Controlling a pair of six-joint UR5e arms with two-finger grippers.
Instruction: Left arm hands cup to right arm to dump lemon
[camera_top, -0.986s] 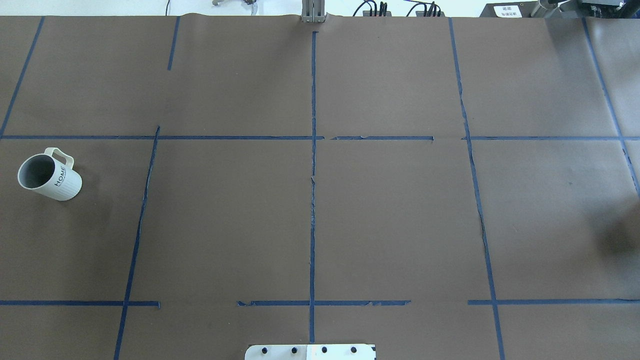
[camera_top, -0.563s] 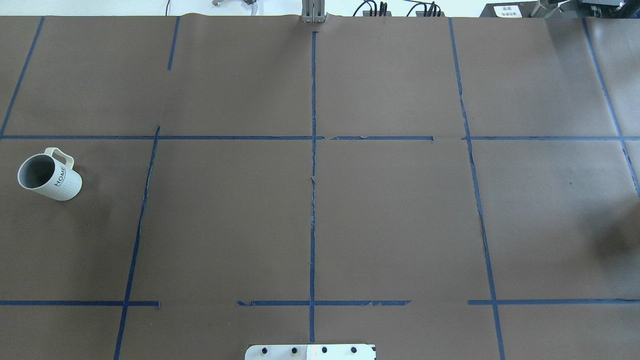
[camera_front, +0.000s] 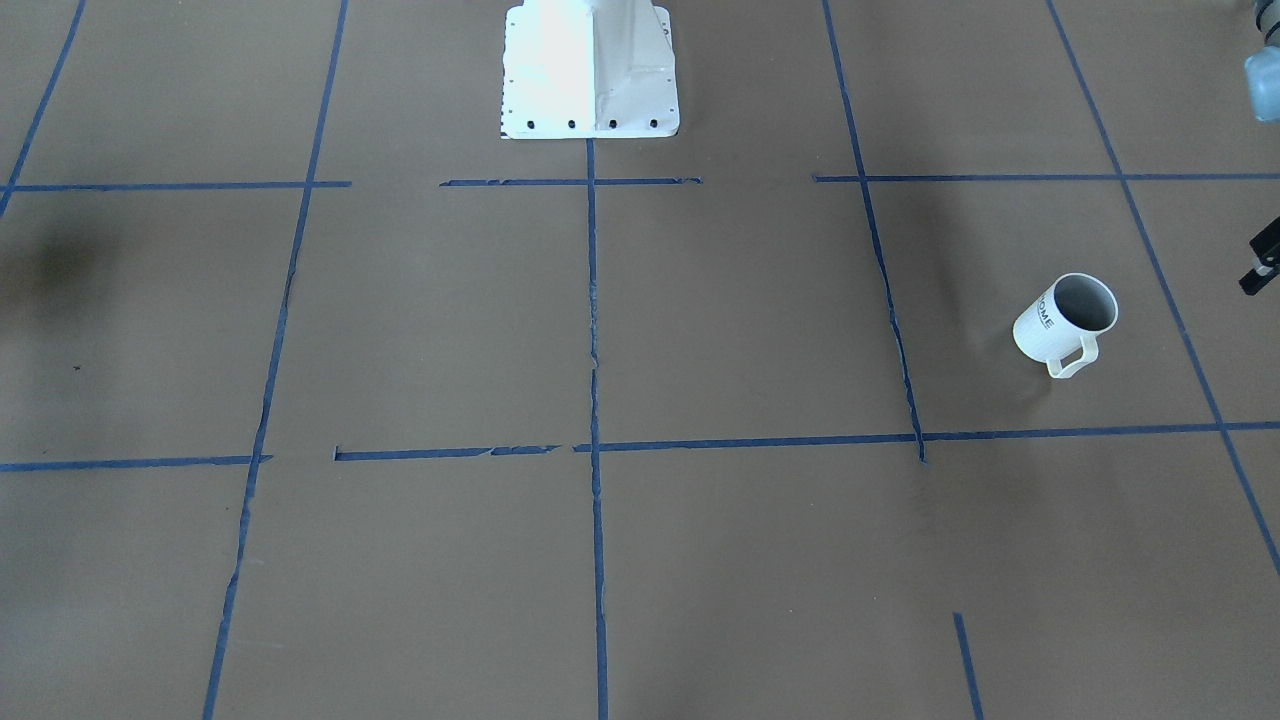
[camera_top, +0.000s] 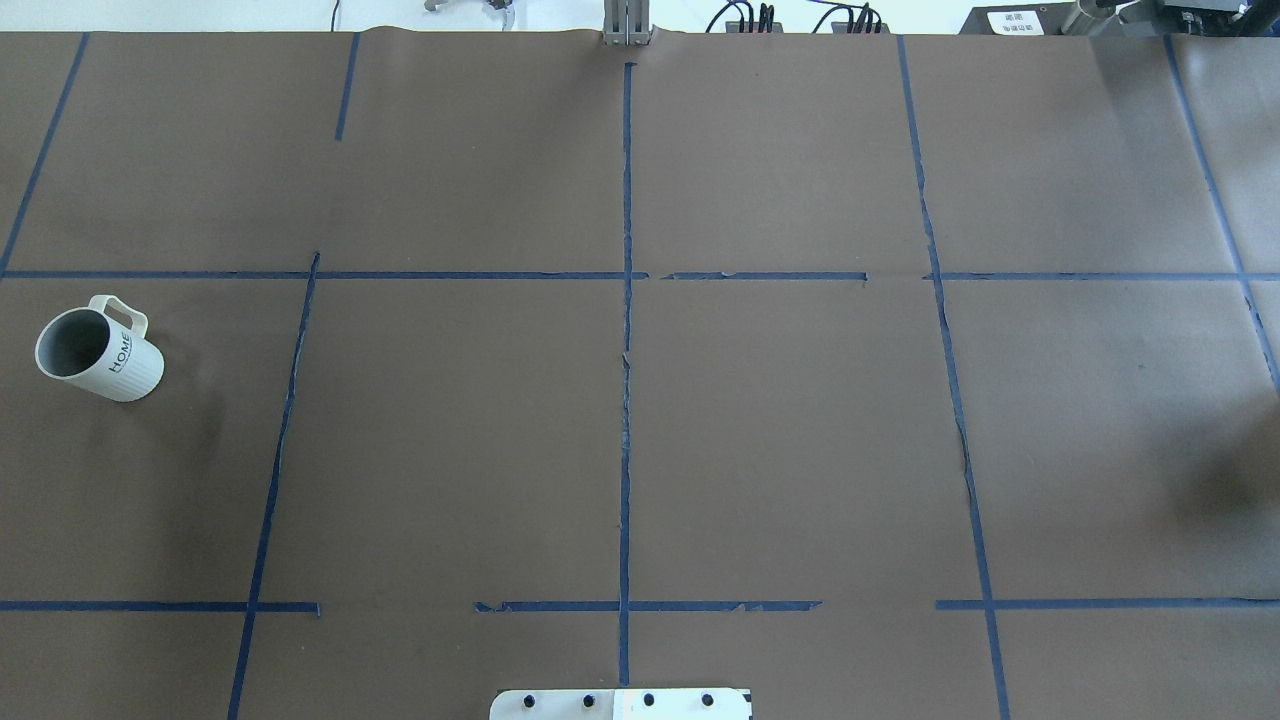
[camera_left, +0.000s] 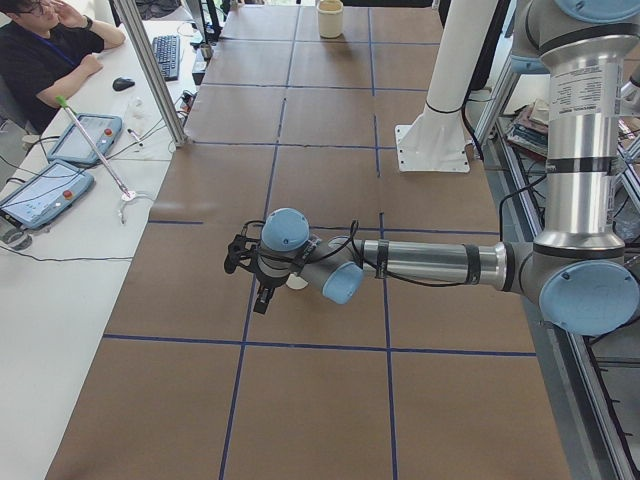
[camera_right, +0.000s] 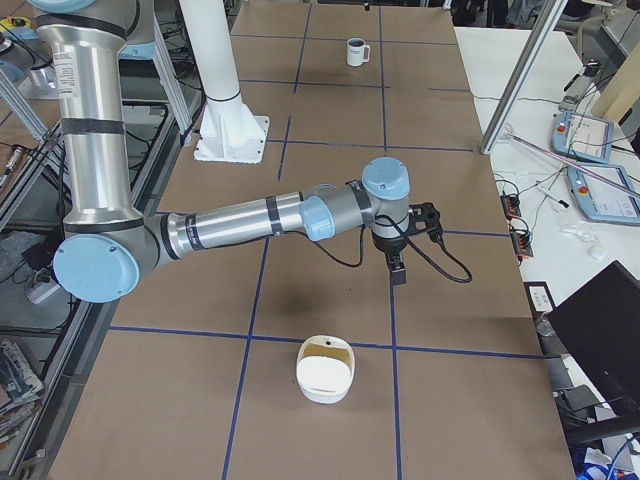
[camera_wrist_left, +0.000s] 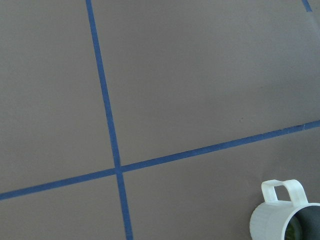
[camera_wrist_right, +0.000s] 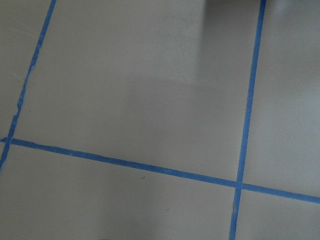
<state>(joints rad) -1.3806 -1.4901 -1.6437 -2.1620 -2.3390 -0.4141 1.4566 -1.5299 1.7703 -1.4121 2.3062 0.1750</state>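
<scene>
The cup (camera_top: 100, 352) stands upright on the worktop (camera_top: 780, 430), close to its left end and about midway between the robot's edge and the far edge. Its handle points to the far edge. The left arm (camera_left: 430, 263) stretches well above that end. The left gripper (camera_left: 258, 295) hangs well above the cup's height, on the side nearer the left end, not touching it. I cannot tell how its fingers stand. The right arm (camera_right: 240, 222) reaches out toward the right end, and the right gripper (camera_right: 397, 272) points down above bare paper. I cannot tell its state either. A cream container (camera_right: 325, 375) sits nearer that end.
</scene>
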